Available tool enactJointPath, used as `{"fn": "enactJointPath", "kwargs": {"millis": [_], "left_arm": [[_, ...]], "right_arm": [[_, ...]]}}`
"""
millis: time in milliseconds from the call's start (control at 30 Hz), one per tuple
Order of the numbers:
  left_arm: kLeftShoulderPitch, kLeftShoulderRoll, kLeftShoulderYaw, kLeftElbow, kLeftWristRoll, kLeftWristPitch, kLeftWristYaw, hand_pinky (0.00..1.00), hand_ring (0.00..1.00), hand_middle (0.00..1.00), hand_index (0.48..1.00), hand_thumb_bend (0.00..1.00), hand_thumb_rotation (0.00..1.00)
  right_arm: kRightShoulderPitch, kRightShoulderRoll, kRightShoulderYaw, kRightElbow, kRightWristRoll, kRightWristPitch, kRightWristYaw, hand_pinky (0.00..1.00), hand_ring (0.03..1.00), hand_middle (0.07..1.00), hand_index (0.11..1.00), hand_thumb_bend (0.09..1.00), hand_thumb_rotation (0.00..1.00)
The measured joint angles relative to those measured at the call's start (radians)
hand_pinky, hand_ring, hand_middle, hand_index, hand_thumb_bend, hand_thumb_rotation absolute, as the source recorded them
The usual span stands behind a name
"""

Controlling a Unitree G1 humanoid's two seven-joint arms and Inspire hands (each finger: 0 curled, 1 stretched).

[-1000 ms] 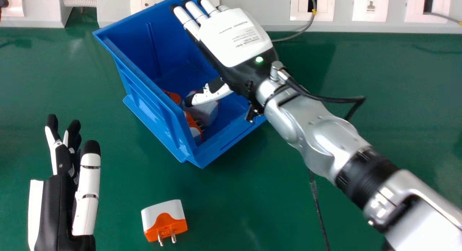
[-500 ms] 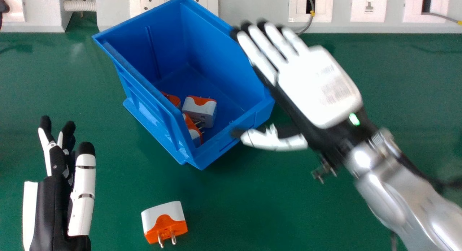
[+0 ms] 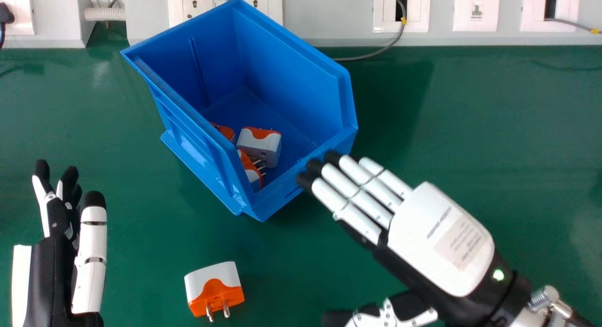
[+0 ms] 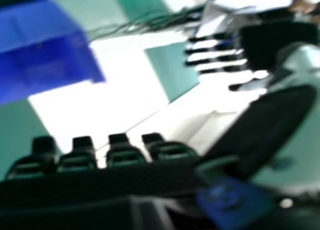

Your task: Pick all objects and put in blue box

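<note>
Green tabletop [image 3: 479, 129] runs across the head view, meeting a pale grey wall [image 3: 329, 16] fitted with white sockets [image 3: 202, 9] at the far side. A grey cable [image 3: 371, 54] lies where the two meet. Next in size, a blue box [image 3: 291, 68] sits upright left of the middle, turned at an angle, its inside visible. Right hand [image 3: 437, 242]: at the lower right, back upward, fingers straight and side by side, thumb held apart, nothing held. Its fingertips lie at the box's near right corner; whether they touch cannot be determined. Left hand [image 3: 51, 275]: at the lower left edge, fingers extended, thumb upright beside them, also holding nothing. One loose orange and white plug [image 3: 214, 287] rests on the tabletop, nearer than the box and between the hands, two metal prongs pointing toward the near edge. Inside the box, close to its left wall, are three similar items: a mostly white plug [image 3: 261, 146], a second plug [image 3: 251, 171] with prongs pointing right, and a third plug [image 3: 225, 131], partly hidden by that wall.
</note>
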Motion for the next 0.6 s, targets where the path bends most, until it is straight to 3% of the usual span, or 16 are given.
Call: {"fn": "enactJointPath", "kwargs": {"millis": [67,167,267,467,600], "left_arm": [[0.000,0.000,-0.001,0.000,-0.002,0.000,-0.005,1.00,1.00,0.99,0.982,0.28,0.86],[-0.001,-0.002,-0.001,0.000,-0.018,0.000,-0.006,1.00,1.00,0.99,0.976,0.30,0.84],[-0.004,-0.005,-0.002,0.000,-0.019,-0.001,-0.004,1.00,1.00,0.99,0.973,0.32,0.83],[-0.007,-0.010,-0.002,-0.001,-0.019,-0.002,-0.003,1.00,1.00,0.99,0.978,0.29,0.83],[-0.007,-0.011,-0.002,-0.002,-0.020,-0.001,-0.003,1.00,1.00,0.99,0.982,0.27,0.82]], "right_arm": [[-0.013,0.000,0.009,0.001,-0.010,-0.032,0.016,0.94,1.000,1.000,0.994,0.335,0.65],[-0.048,0.007,0.026,0.002,-0.019,-0.062,0.056,0.98,1.000,1.000,1.000,0.337,0.62],[-0.092,0.036,0.052,0.015,-0.048,-0.081,0.074,0.96,1.000,1.000,1.000,0.327,0.60],[-0.179,0.123,0.123,0.063,-0.087,-0.121,0.086,1.00,1.000,1.000,1.000,0.276,0.71],[-0.240,0.162,0.161,0.086,-0.089,-0.140,0.120,1.00,1.000,1.000,1.000,0.253,0.72]]}}
